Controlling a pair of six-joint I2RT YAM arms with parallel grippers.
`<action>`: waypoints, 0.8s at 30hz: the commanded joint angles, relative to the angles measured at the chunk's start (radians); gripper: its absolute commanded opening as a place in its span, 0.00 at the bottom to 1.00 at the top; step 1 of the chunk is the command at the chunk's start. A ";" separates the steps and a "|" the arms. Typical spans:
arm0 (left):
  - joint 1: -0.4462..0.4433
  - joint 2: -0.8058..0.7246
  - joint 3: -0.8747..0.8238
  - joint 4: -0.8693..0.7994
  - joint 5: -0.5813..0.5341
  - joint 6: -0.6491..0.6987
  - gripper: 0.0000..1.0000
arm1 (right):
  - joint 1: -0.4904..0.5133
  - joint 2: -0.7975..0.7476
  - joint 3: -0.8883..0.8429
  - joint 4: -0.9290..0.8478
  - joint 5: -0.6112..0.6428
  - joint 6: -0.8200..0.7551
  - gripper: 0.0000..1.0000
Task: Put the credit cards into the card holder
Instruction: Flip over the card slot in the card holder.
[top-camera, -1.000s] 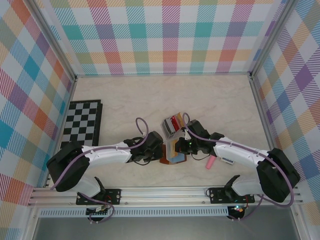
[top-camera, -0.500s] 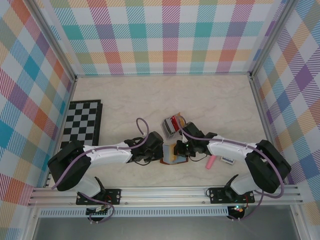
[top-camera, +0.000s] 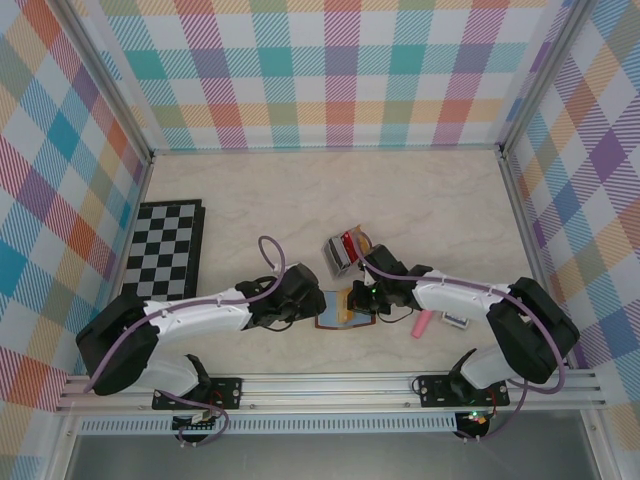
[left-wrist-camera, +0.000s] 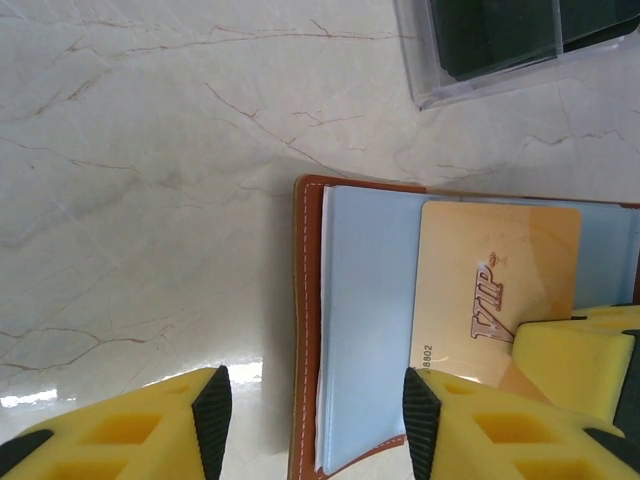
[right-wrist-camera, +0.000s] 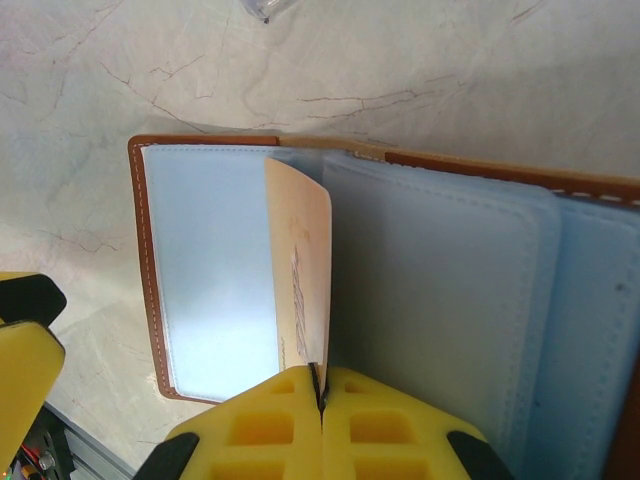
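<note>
The card holder (top-camera: 330, 318) lies open on the table, brown leather outside and pale blue inside (left-wrist-camera: 365, 300). My right gripper (right-wrist-camera: 322, 385) is shut on the lower edge of a yellow-orange credit card (right-wrist-camera: 305, 270) marked VIP (left-wrist-camera: 490, 270). The card stands on edge over the holder's blue pockets (right-wrist-camera: 440, 280). My left gripper (left-wrist-camera: 316, 425) is open, with one finger on each side of the holder's left flap and touching nothing. In the top view the left gripper (top-camera: 305, 300) and right gripper (top-camera: 362, 300) are at opposite sides of the holder.
A clear plastic rack (top-camera: 345, 250) with upright cards stands just behind the holder, and its corner (left-wrist-camera: 500, 45) is close by. A chessboard (top-camera: 165, 248) lies at the left. A pink object (top-camera: 422, 325) and a small item (top-camera: 455, 322) sit right of the holder.
My left gripper has opened and let go of the holder's left edge, and that arm has shifted slightly left. The right gripper lowered the card over the holder.
</note>
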 joint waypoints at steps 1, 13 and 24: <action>0.004 0.041 0.012 0.011 0.004 0.033 0.49 | 0.008 0.023 -0.009 -0.039 0.045 0.011 0.05; 0.004 0.186 0.060 0.041 0.045 0.063 0.26 | -0.002 -0.046 -0.002 -0.046 0.039 0.017 0.06; 0.004 0.216 0.060 0.030 0.056 0.077 0.18 | -0.028 -0.085 -0.035 -0.019 0.022 0.002 0.06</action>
